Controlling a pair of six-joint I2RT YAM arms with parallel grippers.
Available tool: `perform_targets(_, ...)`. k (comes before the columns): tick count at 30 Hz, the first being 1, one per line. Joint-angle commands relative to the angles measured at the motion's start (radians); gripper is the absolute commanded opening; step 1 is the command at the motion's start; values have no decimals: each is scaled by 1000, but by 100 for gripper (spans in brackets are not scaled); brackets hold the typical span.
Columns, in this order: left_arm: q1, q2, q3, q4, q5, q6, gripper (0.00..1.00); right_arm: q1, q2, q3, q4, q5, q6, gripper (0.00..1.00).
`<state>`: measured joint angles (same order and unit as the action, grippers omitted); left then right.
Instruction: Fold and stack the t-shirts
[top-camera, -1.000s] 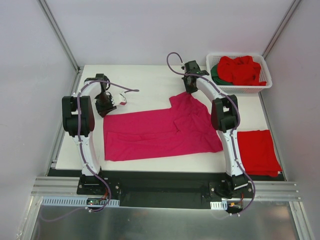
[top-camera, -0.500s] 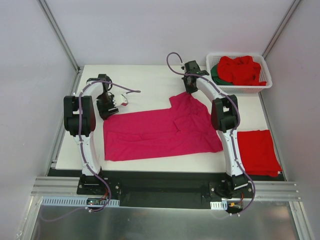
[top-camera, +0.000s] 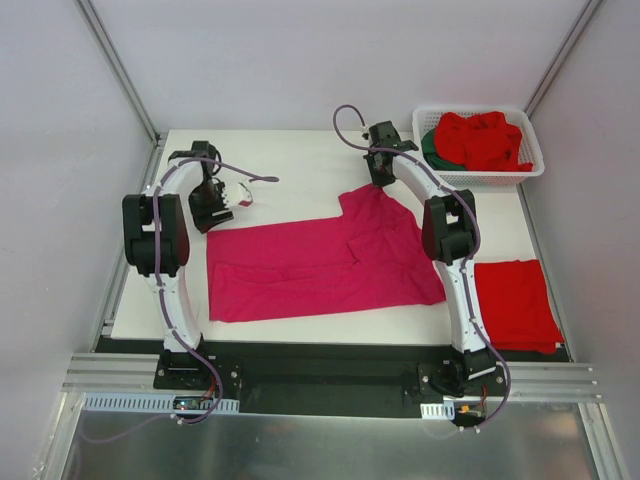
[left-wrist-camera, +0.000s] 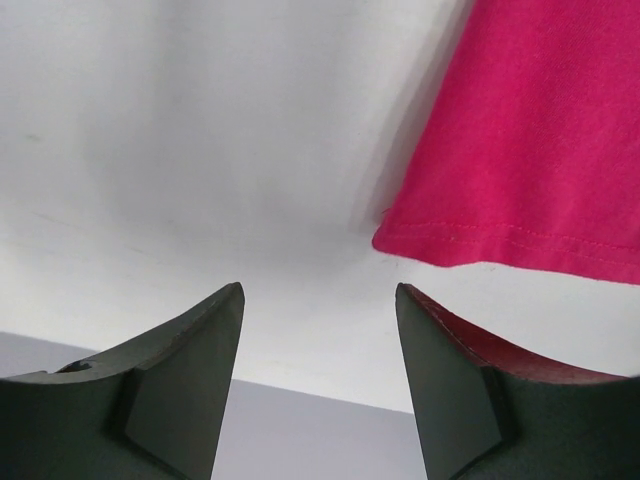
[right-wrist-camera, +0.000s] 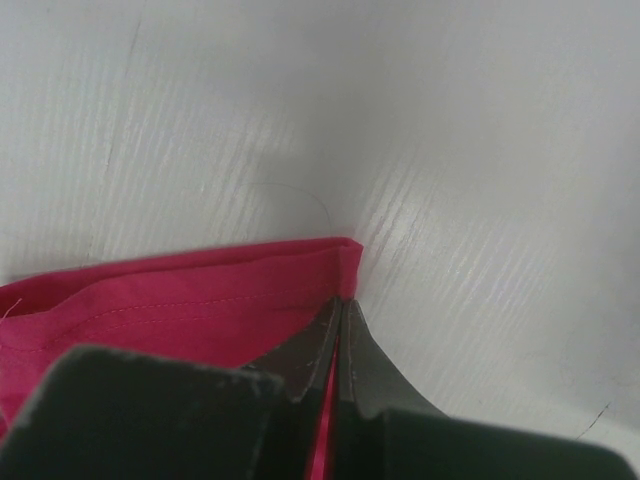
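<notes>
Just now left fingers opened, empty, dropping a corner of the pink shirt flat near the bench's left edge; right fingers stay clamped on its far hem.

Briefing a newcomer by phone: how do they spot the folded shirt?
Find the near right corner of the white table. A red shirt lies there, folded flat. The other red shirt is crumpled in the basket; the pink shirt lies spread out.

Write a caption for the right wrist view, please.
Right gripper pinches a corner of the magenta t-shirt on the white table.
</notes>
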<state>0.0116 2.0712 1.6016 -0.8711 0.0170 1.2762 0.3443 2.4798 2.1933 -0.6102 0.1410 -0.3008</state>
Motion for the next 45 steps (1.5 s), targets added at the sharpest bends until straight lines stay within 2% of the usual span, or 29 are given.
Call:
perform_targets(1, -9, -86, 57, -54, 17, 12, 62, 4, -74, 29, -20, -17, -9, 1)
perform_targets(9, -9, -65, 57, -134, 96, -34, 63, 4, -70, 29, -20, -20, -9, 1)
perform_targets(13, -45, -43, 44, -163, 127, -43, 62, 5, -73, 25, -22, -18, -12, 1)
perform_targets(19, -59, -16, 20, -164, 123, -51, 62, 5, -70, 20, -23, -14, -14, 1)
perform_targets(30, -41, 59, 90, -121, 57, -86, 61, 4, -78, 11, -20, -14, -21, 1)
perform_targets(45, -21, 56, 67, -108, 43, -78, 61, 2, -79, 6, -16, -17, -24, 1)
